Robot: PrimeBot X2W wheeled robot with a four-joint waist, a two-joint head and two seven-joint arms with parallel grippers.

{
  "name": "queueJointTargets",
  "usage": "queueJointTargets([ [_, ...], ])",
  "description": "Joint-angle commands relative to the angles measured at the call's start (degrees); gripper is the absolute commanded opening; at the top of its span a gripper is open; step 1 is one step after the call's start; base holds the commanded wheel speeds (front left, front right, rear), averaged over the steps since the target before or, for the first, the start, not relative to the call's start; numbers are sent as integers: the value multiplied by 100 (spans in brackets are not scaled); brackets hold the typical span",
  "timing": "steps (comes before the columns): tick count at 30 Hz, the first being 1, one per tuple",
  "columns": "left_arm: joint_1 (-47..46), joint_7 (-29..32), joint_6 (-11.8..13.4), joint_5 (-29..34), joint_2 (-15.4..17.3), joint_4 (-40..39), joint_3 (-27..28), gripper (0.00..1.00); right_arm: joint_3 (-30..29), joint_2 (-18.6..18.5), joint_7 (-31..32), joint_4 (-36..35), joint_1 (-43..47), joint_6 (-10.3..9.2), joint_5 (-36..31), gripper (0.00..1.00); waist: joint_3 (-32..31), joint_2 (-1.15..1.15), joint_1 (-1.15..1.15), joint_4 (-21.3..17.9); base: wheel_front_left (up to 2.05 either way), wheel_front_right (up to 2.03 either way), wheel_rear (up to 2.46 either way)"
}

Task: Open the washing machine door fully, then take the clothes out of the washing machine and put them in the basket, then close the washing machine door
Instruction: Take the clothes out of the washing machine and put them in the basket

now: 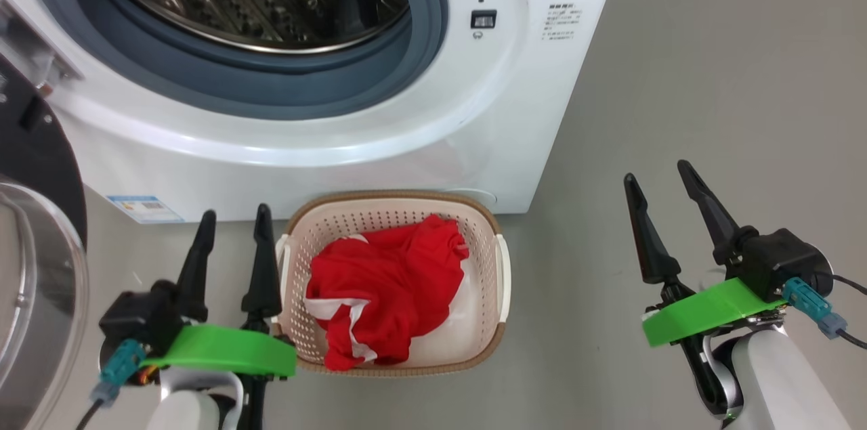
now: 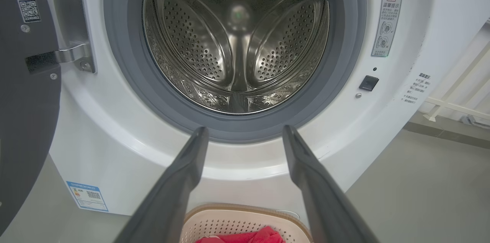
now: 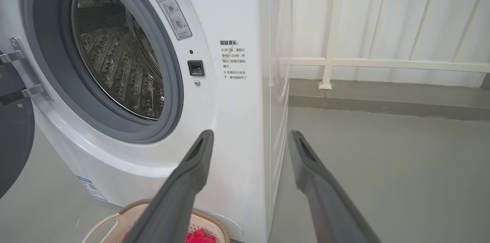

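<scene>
Washing machine (image 1: 305,166) fills upper frame, white front toward robot; washing machine door (image 1: 30,166) swung wide on left hinge, black rim and glass bowl clear of the opening, giving arms free access; drum (image 2: 237,44) looks empty, bare steel; basket (image 1: 482,240) sits on floor just below the opening, close for short drops; clothes (image 1: 379,288) heaped red inside basket, so unloading looks done; left gripper (image 1: 236,210) beside basket, fingers spread wide, holding nothing; right gripper (image 1: 658,171) well apart over floor, likewise spread and empty; closing the door judged next.
</scene>
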Motion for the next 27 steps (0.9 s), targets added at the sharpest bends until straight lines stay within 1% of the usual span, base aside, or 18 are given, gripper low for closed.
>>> queueJointTargets([
  [1, 115, -45, 66, 38, 100, -207, 204, 100, 86, 6, -36, -129, 60, 35, -71, 100, -152, 0, 0, 14, 0, 0, 0],
  [2, 162, -45, 103, 66, 100, -242, 215, 100, 66, 6, -36, -136, 87, 35, -79, 100, -193, 0, 0, 14, 0, 0, 0],
  [6, 326, -45, 77, 173, 100, -346, 194, 100, -16, 6, -36, -188, 206, 35, -138, 100, -334, 0, 0, 0, 0, 0, 0],
  [12, 592, -46, 70, 339, 100, -535, 362, 100, -142, 6, -36, -340, 389, 35, -245, 100, -531, 0, 0, -91, 0, 0, 0],
  [19, 948, -46, 40, 481, 112, -561, 542, 100, -284, 6, -36, -516, 684, 35, -306, 100, -790, 0, 0, -206, 0, 0, 0],
  [24, 1125, -46, 65, 694, 169, -517, 596, 100, -323, 6, -36, -597, 862, 35, -345, 100, -930, 0, 0, -259, 0, 0, 0],
  [27, 1192, -46, 130, 857, 215, -492, 636, 100, -356, 6, -36, -626, 950, 35, -364, 100, -1005, 0, 0, -278, 0, 0, 0],
])
